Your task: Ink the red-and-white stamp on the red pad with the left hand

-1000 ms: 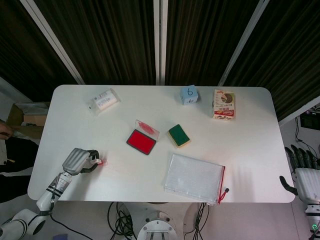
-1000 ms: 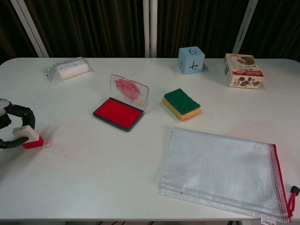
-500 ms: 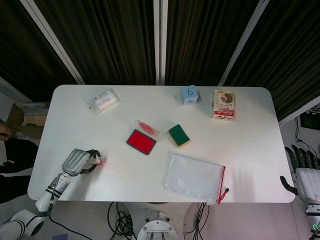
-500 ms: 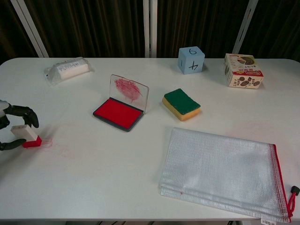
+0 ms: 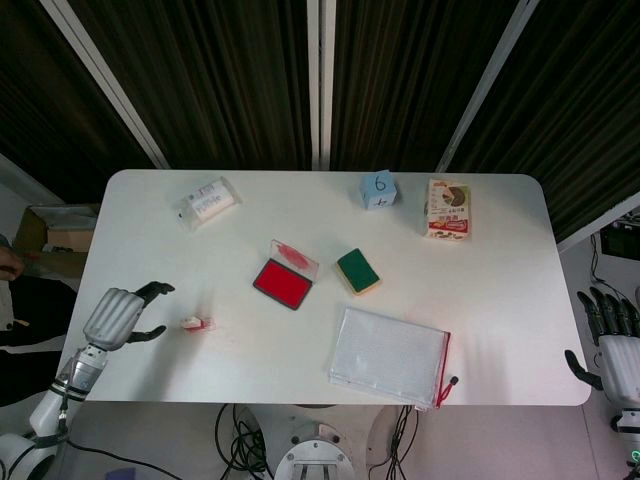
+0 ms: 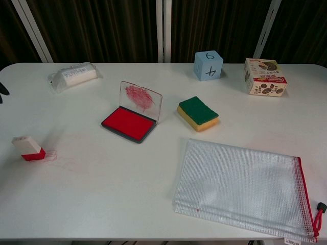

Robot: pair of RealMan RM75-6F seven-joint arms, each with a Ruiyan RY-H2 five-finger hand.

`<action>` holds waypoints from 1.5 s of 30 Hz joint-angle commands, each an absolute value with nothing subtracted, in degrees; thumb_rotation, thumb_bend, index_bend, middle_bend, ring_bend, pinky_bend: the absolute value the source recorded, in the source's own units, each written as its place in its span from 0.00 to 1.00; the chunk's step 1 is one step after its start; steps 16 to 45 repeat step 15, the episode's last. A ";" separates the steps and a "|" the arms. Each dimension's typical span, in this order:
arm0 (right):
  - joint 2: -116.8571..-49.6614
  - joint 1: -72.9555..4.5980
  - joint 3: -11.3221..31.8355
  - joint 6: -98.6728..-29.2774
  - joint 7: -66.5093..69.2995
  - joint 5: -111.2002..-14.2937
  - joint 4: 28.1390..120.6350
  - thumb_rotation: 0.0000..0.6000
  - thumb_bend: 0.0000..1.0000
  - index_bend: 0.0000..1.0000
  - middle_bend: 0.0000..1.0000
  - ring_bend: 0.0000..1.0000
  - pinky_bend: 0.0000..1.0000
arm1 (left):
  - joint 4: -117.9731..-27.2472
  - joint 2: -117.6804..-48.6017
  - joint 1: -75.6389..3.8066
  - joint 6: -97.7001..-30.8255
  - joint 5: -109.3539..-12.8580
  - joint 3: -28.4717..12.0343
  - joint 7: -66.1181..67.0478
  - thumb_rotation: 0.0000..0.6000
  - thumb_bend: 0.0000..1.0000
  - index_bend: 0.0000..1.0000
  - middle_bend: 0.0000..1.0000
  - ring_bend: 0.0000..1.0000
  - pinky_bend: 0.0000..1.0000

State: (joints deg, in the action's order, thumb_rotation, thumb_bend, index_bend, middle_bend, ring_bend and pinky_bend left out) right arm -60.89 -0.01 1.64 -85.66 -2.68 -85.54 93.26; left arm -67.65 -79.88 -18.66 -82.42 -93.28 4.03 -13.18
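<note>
While your left hand (image 5: 122, 316) hangs open and empty at the stamp's (image 5: 194, 323) nine o'clock, the stamp stands alone on the tabletop (image 5: 500, 300), well apart from the pad (image 5: 284, 281). Regrasp squarely; a skewed pinch could topple it.

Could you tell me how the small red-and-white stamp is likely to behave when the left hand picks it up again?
The stamp looks small and blocky, so it is probably light and rigid. It stands taller than its base and leans slightly, so a sideways nudge might tip it. Red smears on the table beside it suggest that its base is wet with ink and could smudge.
</note>
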 commanded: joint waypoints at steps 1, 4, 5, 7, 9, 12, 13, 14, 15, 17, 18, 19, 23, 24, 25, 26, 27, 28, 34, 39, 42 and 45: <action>-61.32 0.02 1.57 -85.86 -2.47 -85.94 93.00 1.00 0.22 0.00 0.00 0.00 0.00 | -79.33 -68.89 -13.01 -90.36 -89.98 1.93 -7.39 0.89 0.10 0.23 0.28 0.61 0.71; -62.46 0.13 1.44 -86.59 -2.05 -86.84 91.78 1.00 0.22 0.00 0.00 0.00 0.00 | -86.41 -63.06 -9.70 -92.48 -86.06 1.33 -3.32 0.60 0.10 0.14 0.13 0.19 0.34; -63.02 0.22 1.48 -87.16 -1.58 -87.32 91.10 1.00 0.22 0.00 0.00 0.00 0.00 | -87.75 -62.02 -8.26 -94.59 -85.00 0.68 -2.06 0.52 0.10 0.12 0.10 0.13 0.26; -63.86 0.34 1.74 -88.45 -0.42 -88.20 89.89 1.00 0.21 0.00 0.00 0.00 0.00 | -88.48 -61.28 -6.46 -97.11 -84.21 0.07 -1.51 0.41 0.10 0.11 0.08 0.10 0.21; -64.90 0.49 2.15 -90.27 1.11 -89.35 88.14 1.00 0.21 0.00 0.00 0.00 0.00 | -88.44 -60.46 -4.89 -98.05 -83.47 0.03 -2.39 0.38 0.10 0.11 0.08 0.09 0.21; -65.58 0.48 2.27 -90.94 1.66 -89.91 86.83 1.00 0.20 0.00 0.00 0.00 0.00 | -87.72 -59.44 -3.84 -97.01 -82.92 0.39 -4.15 0.40 0.11 0.11 0.08 0.09 0.20; -65.60 0.40 2.24 -90.70 1.51 -89.84 86.82 1.00 0.20 0.00 0.00 0.00 0.00 | -87.37 -59.31 -3.68 -96.76 -83.04 0.46 -4.48 0.40 0.11 0.11 0.08 0.09 0.20; -65.58 0.26 2.22 -90.31 1.22 -89.71 86.96 1.00 0.20 0.00 0.00 0.00 0.00 | -86.88 -59.26 -3.53 -96.55 -83.38 0.52 -4.96 0.41 0.11 0.11 0.08 0.09 0.21; -65.59 0.14 2.25 -90.06 0.98 -89.62 87.09 1.00 0.20 0.00 0.00 0.00 0.00 | -86.61 -59.26 -3.43 -96.41 -83.64 0.55 -5.29 0.41 0.11 0.11 0.08 0.09 0.21; -65.59 0.14 2.25 -90.06 0.98 -89.62 87.09 1.00 0.20 0.00 0.00 0.00 0.00 | -86.61 -59.26 -3.43 -96.41 -83.64 0.55 -5.29 0.41 0.11 0.11 0.08 0.09 0.21; -65.59 0.14 2.25 -90.06 0.98 -89.62 87.09 1.00 0.20 0.00 0.00 0.00 0.00 | -86.61 -59.26 -3.43 -96.41 -83.64 0.55 -5.29 0.41 0.11 0.11 0.08 0.09 0.21; -65.59 0.14 2.25 -90.06 0.98 -89.62 87.09 1.00 0.20 0.00 0.00 0.00 0.00 | -86.61 -59.26 -3.43 -96.41 -83.64 0.55 -5.29 0.41 0.11 0.11 0.08 0.09 0.21; -65.59 0.14 2.25 -90.06 0.98 -89.62 87.09 1.00 0.20 0.00 0.00 0.00 0.00 | -86.61 -59.26 -3.43 -96.41 -83.64 0.55 -5.29 0.41 0.11 0.11 0.08 0.09 0.21; -65.59 0.14 2.25 -90.06 0.98 -89.62 87.09 1.00 0.20 0.00 0.00 0.00 0.00 | -86.61 -59.26 -3.43 -96.41 -83.64 0.55 -5.29 0.41 0.11 0.11 0.08 0.09 0.21; -65.59 0.14 2.25 -90.06 0.98 -89.62 87.09 1.00 0.20 0.00 0.00 0.00 0.00 | -86.61 -59.26 -3.43 -96.41 -83.64 0.55 -5.29 0.41 0.11 0.11 0.08 0.09 0.21; -65.59 0.14 2.25 -90.06 0.98 -89.62 87.09 1.00 0.20 0.00 0.00 0.00 0.00 | -86.61 -59.26 -3.43 -96.41 -83.64 0.55 -5.29 0.41 0.11 0.11 0.08 0.09 0.21; -65.59 0.14 2.25 -90.06 0.98 -89.62 87.09 1.00 0.20 0.00 0.00 0.00 0.00 | -86.61 -59.26 -3.43 -96.41 -83.64 0.55 -5.29 0.41 0.11 0.11 0.08 0.09 0.21; -65.59 0.14 2.25 -90.06 0.98 -89.62 87.09 1.00 0.20 0.00 0.00 0.00 0.00 | -86.61 -59.26 -3.43 -96.41 -83.64 0.55 -5.29 0.41 0.11 0.11 0.08 0.09 0.21; -65.59 0.14 2.25 -90.06 0.98 -89.62 87.09 1.00 0.20 0.00 0.00 0.00 0.00 | -86.61 -59.26 -3.43 -96.41 -83.64 0.55 -5.29 0.41 0.11 0.11 0.08 0.09 0.21; -65.59 0.14 2.25 -90.06 0.98 -89.62 87.09 1.00 0.20 0.00 0.00 0.00 0.00 | -86.61 -59.26 -3.43 -96.41 -83.64 0.55 -5.29 0.41 0.11 0.11 0.08 0.09 0.21; -65.59 0.14 2.25 -90.06 0.98 -89.62 87.09 1.00 0.20 0.00 0.00 0.00 0.00 | -86.61 -59.26 -3.43 -96.41 -83.64 0.55 -5.29 0.41 0.11 0.11 0.08 0.09 0.21; -65.59 0.14 2.25 -90.06 0.98 -89.62 87.09 1.00 0.20 0.00 0.00 0.00 0.00 | -86.61 -59.26 -3.43 -96.41 -83.64 0.55 -5.29 0.41 0.11 0.11 0.08 0.09 0.21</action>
